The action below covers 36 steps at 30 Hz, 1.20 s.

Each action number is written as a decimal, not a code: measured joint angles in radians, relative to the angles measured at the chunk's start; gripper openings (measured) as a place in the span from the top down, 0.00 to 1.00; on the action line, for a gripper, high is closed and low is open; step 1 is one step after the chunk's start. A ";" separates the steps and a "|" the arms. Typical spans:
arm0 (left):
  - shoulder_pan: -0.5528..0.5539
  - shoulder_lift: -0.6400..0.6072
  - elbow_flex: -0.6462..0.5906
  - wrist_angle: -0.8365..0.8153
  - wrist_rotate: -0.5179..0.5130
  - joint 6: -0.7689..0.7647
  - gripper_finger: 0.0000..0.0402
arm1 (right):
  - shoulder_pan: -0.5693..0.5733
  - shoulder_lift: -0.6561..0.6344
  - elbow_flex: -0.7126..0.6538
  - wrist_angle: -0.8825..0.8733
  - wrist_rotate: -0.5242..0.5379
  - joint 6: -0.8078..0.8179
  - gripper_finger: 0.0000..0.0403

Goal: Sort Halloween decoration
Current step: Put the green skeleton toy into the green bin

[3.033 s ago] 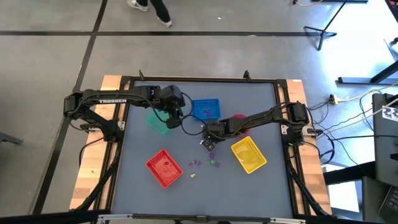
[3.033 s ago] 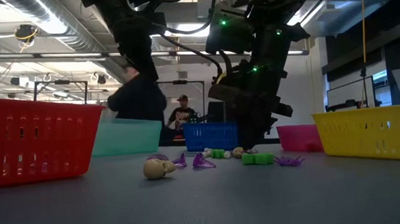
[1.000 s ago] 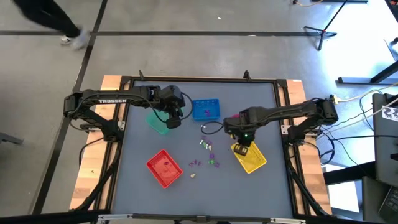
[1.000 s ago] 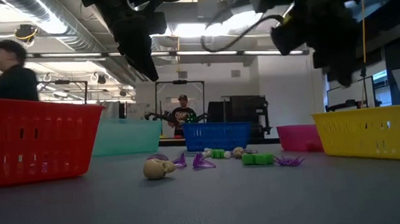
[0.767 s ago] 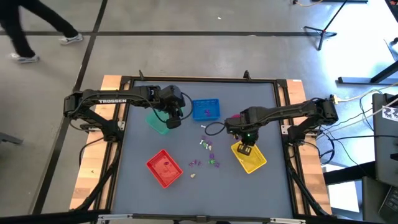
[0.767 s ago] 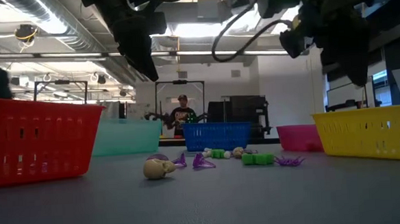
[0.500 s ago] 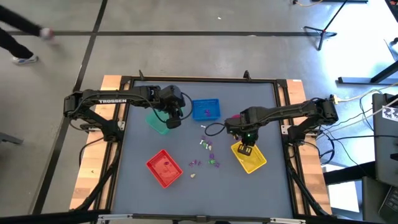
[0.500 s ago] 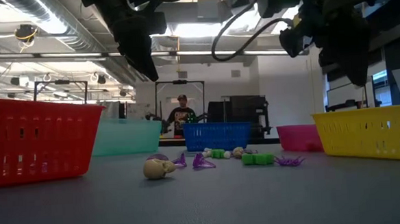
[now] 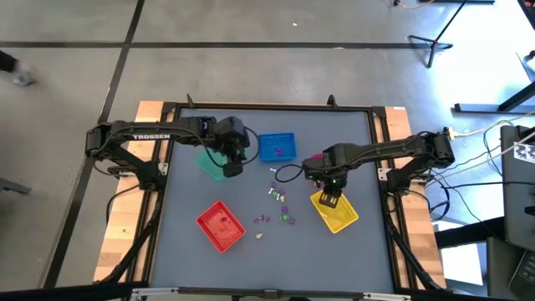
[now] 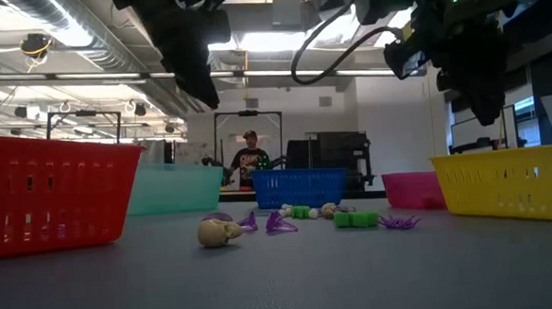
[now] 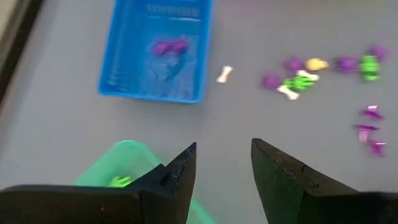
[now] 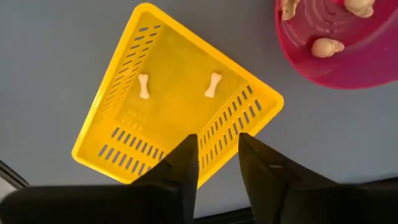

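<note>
Several tiny Halloween trinkets (image 9: 278, 209), purple, green and pale, lie loose mid-table; in the low view a skull (image 10: 220, 233) lies nearest. My right gripper (image 12: 219, 140) hangs open over the far end of the yellow tray (image 12: 112, 87), nothing between its fingers. Two pale bones (image 12: 143, 86) (image 12: 213, 84) lie on the tray's floor. My left gripper (image 11: 224, 152) hangs open above the right edge of the green tray (image 11: 127, 163), which holds a green trinket (image 11: 118, 182). The blue tray (image 11: 158, 53) holds purple trinkets.
The red tray (image 9: 221, 226) stands at the near left and the pink bowl (image 12: 336, 56), holding skulls, sits beside the yellow tray's far end. A person stands in the room beyond the table's far edge (image 10: 251, 156). Open table lies along the near edge.
My right gripper has risen and moved toward the table's right edge, to over the yellow tray. The trinkets on the table have not moved.
</note>
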 joint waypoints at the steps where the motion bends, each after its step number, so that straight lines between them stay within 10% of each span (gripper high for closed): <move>1: -0.012 0.000 0.000 0.005 0.007 -0.003 0.66 | 0.000 0.000 0.000 0.000 0.000 0.000 0.71; 36: -0.372 0.223 -0.001 0.528 -0.069 -0.031 0.66 | 0.000 0.001 0.000 0.004 0.020 -0.001 0.70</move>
